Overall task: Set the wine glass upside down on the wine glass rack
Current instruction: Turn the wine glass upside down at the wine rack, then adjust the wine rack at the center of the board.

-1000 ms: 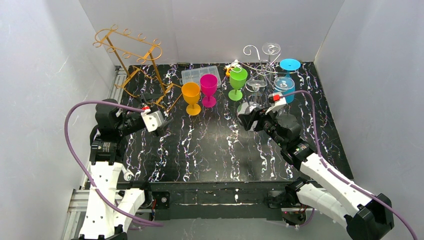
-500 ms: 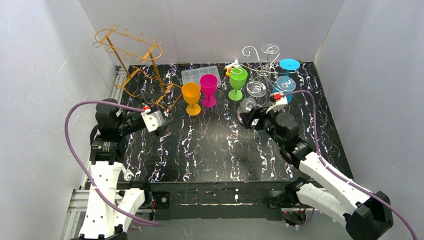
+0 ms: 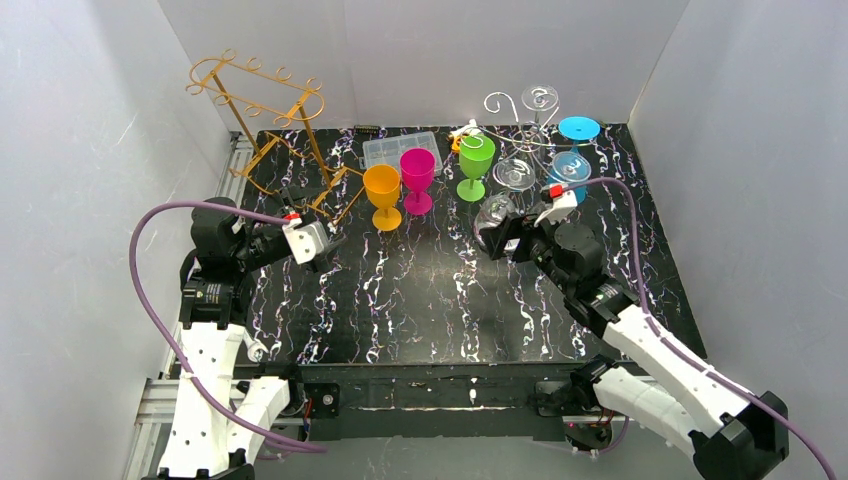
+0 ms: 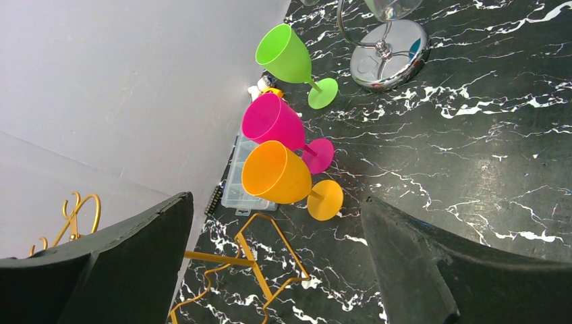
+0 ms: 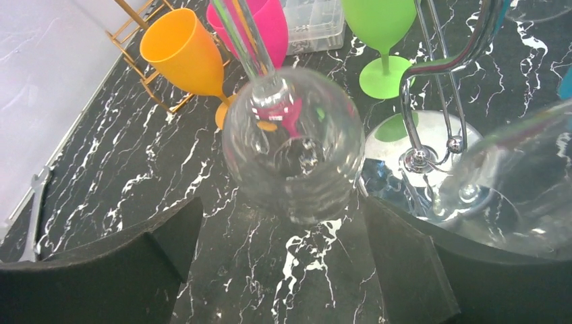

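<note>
wine glass bowl-down between wide right gripper, seen best from its wrist, left gripper wide

Orange glass, pink glass and green glass line up near the chrome rack base.

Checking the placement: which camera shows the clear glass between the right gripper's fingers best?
Right wrist: the clear glass fills the centre, bowl and stem sharp, between open fingers. Top external shows it small, by the right gripper. Left wrist does not clearly show it.
</note>
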`<state>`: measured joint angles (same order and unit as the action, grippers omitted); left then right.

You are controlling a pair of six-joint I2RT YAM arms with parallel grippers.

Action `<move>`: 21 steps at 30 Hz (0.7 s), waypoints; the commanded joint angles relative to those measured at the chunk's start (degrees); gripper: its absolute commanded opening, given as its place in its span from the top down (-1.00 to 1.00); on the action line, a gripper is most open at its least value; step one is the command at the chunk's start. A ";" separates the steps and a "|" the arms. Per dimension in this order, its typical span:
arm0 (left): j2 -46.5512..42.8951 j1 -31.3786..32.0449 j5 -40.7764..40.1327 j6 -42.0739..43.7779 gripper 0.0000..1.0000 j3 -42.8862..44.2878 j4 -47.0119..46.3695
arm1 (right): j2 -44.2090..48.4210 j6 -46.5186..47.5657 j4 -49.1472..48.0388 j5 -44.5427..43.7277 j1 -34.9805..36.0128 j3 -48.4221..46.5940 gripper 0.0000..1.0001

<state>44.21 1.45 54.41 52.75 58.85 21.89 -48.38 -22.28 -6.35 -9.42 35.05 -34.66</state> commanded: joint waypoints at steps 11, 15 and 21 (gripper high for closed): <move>0.53 0.02 -1.16 2.13 -0.97 -0.76 2.37 | -0.55 3.37 43.47 11.14 0.02 -33.30 -0.97; 2.53 0.04 -2.13 -0.76 -0.97 0.02 2.37 | -4.44 2.41 50.25 9.85 0.02 -44.04 -0.97; 3.35 0.02 -2.76 -7.37 -0.97 1.32 0.84 | -14.48 1.62 54.99 3.48 0.02 -59.94 -0.76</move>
<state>47.95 1.45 51.57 50.18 58.50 23.18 -57.68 -20.19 43.28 -1.84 35.05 -86.08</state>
